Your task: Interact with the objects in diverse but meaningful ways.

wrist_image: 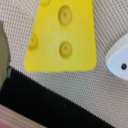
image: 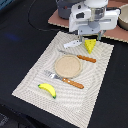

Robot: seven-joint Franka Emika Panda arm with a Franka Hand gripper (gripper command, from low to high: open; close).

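Above the far edge of the woven beige placemat (image: 35, 75), your claw (image: 91, 34) hangs over the yellow holed cheese wedge (wrist_image: 62, 35); it is wide open. The white-and-blue plastic tool (wrist_image: 119, 61) lies just beside the wedge. You appear to be lining up a grasp; next, lower straight down, fingers straddling the wedge.

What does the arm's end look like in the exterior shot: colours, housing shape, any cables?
The gripper end is a blocky white housing with rounded edges and darker grey parts beneath. Above it sits a rounded white wrist section, next to a grey piece. A black cable loops across the dark table behind it. Fingers are too blurred to describe; no markings legible.
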